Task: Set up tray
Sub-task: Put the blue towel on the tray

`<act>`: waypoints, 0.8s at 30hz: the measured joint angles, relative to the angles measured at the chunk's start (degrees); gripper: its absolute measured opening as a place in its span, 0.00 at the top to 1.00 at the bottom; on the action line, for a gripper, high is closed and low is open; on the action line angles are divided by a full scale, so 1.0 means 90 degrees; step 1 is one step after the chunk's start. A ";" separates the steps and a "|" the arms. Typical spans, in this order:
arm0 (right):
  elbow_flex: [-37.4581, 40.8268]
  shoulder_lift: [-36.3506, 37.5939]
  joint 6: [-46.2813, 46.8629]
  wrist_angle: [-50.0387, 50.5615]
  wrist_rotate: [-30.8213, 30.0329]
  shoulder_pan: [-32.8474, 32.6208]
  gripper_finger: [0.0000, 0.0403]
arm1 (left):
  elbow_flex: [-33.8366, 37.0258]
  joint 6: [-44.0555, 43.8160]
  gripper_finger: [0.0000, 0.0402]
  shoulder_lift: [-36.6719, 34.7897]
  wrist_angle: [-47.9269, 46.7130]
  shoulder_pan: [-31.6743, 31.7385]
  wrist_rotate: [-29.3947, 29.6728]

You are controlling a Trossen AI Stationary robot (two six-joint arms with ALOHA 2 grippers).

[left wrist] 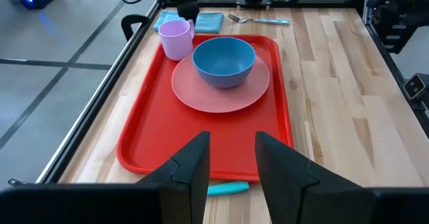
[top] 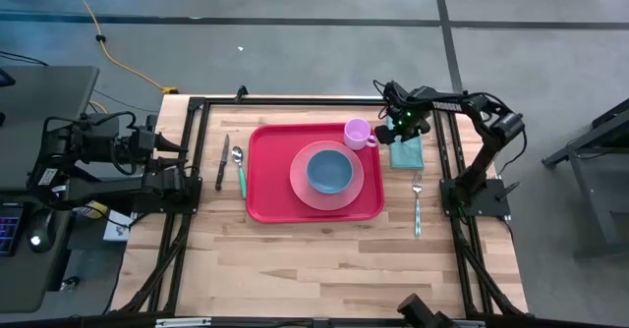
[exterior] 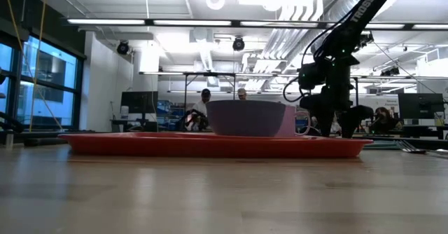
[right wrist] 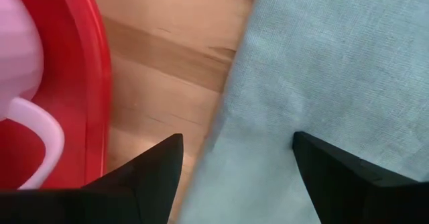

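- red tray [top: 265,205] just beside right gripper [top: 401,132], mid-table, loaded with plate [top: 299,192], bowl [top: 329,171], cup [top: 357,133].
- teal napkin [right wrist: 322,70] directly beneath, outside the rim.
- spread wide, empty, straddling cloth edge, probably to pinch it.
- left gripper [left wrist: 230,158] parked apart, slightly parted, empty.

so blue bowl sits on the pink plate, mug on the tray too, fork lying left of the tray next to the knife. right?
Not quite. The fork lies right of the tray, below the teal napkin, as the high view shows. Beside the knife is a teal-handled utensil. Bowl, plate and mug are as stated.
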State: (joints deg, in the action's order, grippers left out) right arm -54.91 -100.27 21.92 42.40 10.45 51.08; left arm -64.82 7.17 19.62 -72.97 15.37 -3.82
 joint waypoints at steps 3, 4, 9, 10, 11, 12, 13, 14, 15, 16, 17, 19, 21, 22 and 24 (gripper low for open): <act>0.0009 -0.0004 0.0034 -0.0078 -0.0003 -0.0020 0.37 | 0.0000 0.0011 0.62 0.0000 0.0000 -0.0001 0.0003; 0.0011 -0.0007 0.0035 -0.0081 -0.0003 -0.0036 0.38 | 0.0000 0.0011 0.62 0.0000 0.0000 -0.0001 0.0003; 0.0012 -0.0012 0.0028 -0.0228 0.0050 -0.0156 0.40 | 0.0000 0.0040 0.62 -0.0002 0.0000 -0.0001 0.0109; 0.0012 -0.0014 0.0028 -0.0253 0.0048 -0.0192 0.40 | 0.0001 0.0050 0.62 -0.0001 0.0000 -0.0001 0.0137; 0.0012 -0.0014 0.0021 -0.0279 0.0047 -0.0230 0.40 | 0.0001 0.0053 0.62 -0.0001 0.0000 0.0001 0.0165; 0.0012 -0.0014 0.0002 -0.0292 0.0036 -0.0265 0.39 | 0.0000 0.0055 0.62 -0.0002 0.0000 0.0000 0.0194; 0.0012 -0.0014 -0.0016 -0.0287 0.0009 -0.0291 0.38 | 0.0000 0.0055 0.62 -0.0002 0.0000 -0.0001 0.0203; 0.0012 -0.0015 -0.0025 -0.0269 -0.0017 -0.0309 0.38 | 0.0000 0.0055 0.62 0.0000 0.0000 -0.0001 0.0209; 0.0012 -0.0019 -0.0037 -0.0240 -0.0030 -0.0327 0.37 | 0.0000 0.0055 0.62 -0.0002 0.0000 0.0001 0.0209; 0.0010 -0.0021 -0.0051 -0.0198 -0.0051 -0.0348 0.36 | 0.0000 0.0055 0.62 -0.0002 0.0000 -0.0001 0.0209; 0.0009 -0.0021 -0.0071 -0.0152 -0.0070 -0.0364 0.36 | 0.0000 0.0055 0.62 0.0000 0.0000 0.0001 0.0209; 0.0007 -0.0021 -0.0086 -0.0052 -0.0141 -0.0406 0.35 | 0.0000 0.0055 0.62 -0.0002 0.0000 0.0000 0.0209; 0.0006 -0.0021 -0.0093 0.0031 -0.0232 -0.0442 0.35 | 0.0000 0.0055 0.62 -0.0002 -0.0001 0.0001 0.0212; 0.0004 -0.0026 -0.0093 0.0065 -0.0274 -0.0461 0.35 | 0.0000 0.0055 0.62 0.0000 0.0000 0.0001 0.0212; 0.0004 -0.0071 -0.0035 0.0159 -0.0319 -0.0493 0.35 | 0.0000 0.0055 0.62 0.0000 -0.0002 0.0001 0.0212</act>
State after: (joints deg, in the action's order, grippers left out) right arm -54.87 -100.91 21.61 43.83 7.57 46.65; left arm -64.82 7.66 19.61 -72.99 15.37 -1.91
